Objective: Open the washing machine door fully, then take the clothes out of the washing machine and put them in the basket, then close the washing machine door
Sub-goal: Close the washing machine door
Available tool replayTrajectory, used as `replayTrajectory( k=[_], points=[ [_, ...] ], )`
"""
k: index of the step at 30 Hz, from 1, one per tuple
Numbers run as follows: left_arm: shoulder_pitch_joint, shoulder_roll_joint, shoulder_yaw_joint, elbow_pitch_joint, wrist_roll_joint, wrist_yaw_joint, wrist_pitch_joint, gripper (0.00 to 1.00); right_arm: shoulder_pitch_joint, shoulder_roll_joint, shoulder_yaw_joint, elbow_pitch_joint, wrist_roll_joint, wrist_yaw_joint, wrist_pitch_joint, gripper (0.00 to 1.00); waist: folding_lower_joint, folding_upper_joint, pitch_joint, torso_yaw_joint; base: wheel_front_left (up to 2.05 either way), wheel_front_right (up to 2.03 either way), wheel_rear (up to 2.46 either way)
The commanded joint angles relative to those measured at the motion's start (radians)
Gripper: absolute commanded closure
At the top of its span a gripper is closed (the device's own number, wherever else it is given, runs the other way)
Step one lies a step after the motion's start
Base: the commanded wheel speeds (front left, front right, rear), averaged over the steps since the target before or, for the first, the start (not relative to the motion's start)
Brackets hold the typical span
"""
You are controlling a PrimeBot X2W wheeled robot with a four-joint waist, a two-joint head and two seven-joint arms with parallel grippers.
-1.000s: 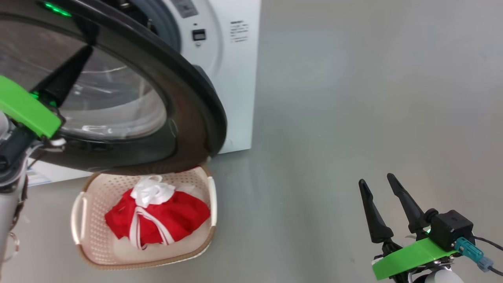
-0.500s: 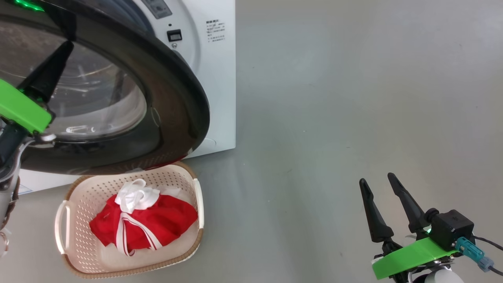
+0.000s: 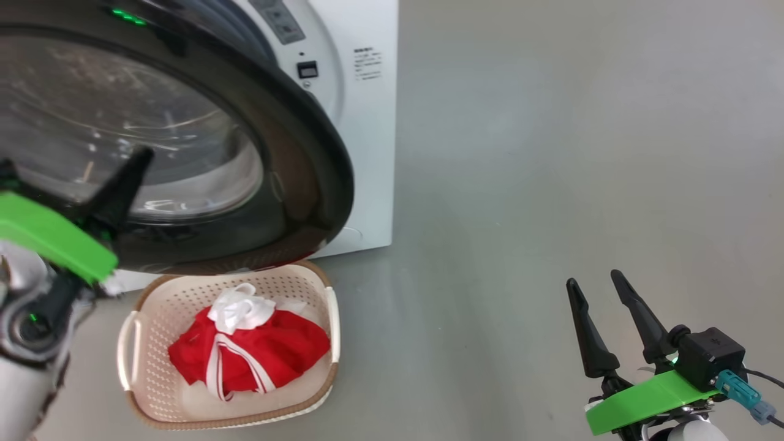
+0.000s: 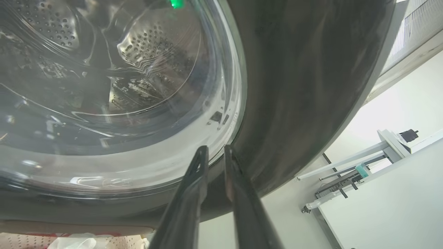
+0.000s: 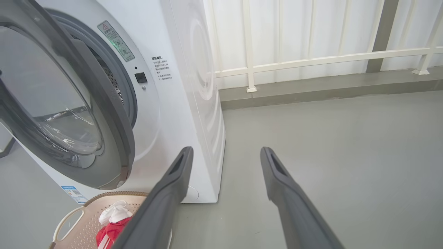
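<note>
The left hand (image 4: 215, 149) has dropped lower by the washing machine door (image 3: 306, 171), fingers a little apart and empty, likely to push it shut.

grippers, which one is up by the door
The left gripper: its jaws, only slightly apart, point at the door near the edge of its glass, while the right gripper hangs wide open over the floor.

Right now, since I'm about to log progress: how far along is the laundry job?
Done: the clothes lie in the basket. In hand: left gripper, fingers slightly parted, is at the glass of the washing machine door; right gripper hangs open, idle. Left: the door stands ajar, not yet shut.
</note>
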Motion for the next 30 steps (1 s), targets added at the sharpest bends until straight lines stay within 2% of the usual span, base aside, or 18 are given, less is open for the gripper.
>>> replayTrajectory(
  k=[1,2,4,6,7,9,23,30],
  points=[
    [0.0,0.06,0.033,-0.025,-0.003,-0.007,-0.018,0.68,0.002,-0.015,0.013,-0.025,-0.004,0.006,-0.006,0.0,0.0,0.0,-0.015,0.02,0.0,0.0,0.0],
    [0.016,0.061,0.029,-0.028,-0.004,-0.007,-0.03,0.6,0.005,-0.017,0.012,-0.025,-0.004,0.006,-0.006,0.0,0.0,0.0,-0.018,0.026,0.0,0.0,0.0],
    [0.05,0.063,0.014,-0.041,-0.006,-0.007,-0.05,0.52,0.009,-0.02,0.011,-0.025,-0.004,0.006,-0.006,0.0,0.0,0.0,-0.023,0.036,0.0,0.0,0.0],
    [0.084,0.065,0.001,-0.049,-0.006,-0.007,-0.074,0.3,0.012,-0.023,0.008,-0.025,-0.004,0.006,-0.006,0.0,0.0,0.0,-0.028,0.047,0.0,0.0,0.0],
    [0.102,0.063,-0.007,-0.055,-0.008,-0.007,-0.083,0.23,0.015,-0.025,0.007,-0.024,-0.003,0.006,-0.006,0.0,0.0,0.0,-0.031,0.054,0.0,0.0,0.0],
    [0.136,0.066,-0.027,-0.059,0.002,-0.007,-0.106,0.0,0.017,-0.029,0.007,-0.023,-0.003,0.006,-0.006,0.0,0.0,0.0,-0.035,0.064,0.0,0.0,0.0],
    [0.326,0.047,-0.135,-0.03,0.039,-0.007,-0.287,0.0,0.026,-0.037,0.016,-0.019,0.0,0.006,-0.006,0.0,0.0,0.0,-0.053,0.111,0.0,0.0,0.0],
    [0.421,0.016,-0.113,-0.021,0.034,-0.007,-0.342,0.0,0.038,-0.04,0.02,-0.015,0.003,0.006,-0.006,0.0,0.0,0.0,-0.06,0.118,0.0,0.0,0.0]
  ],
)
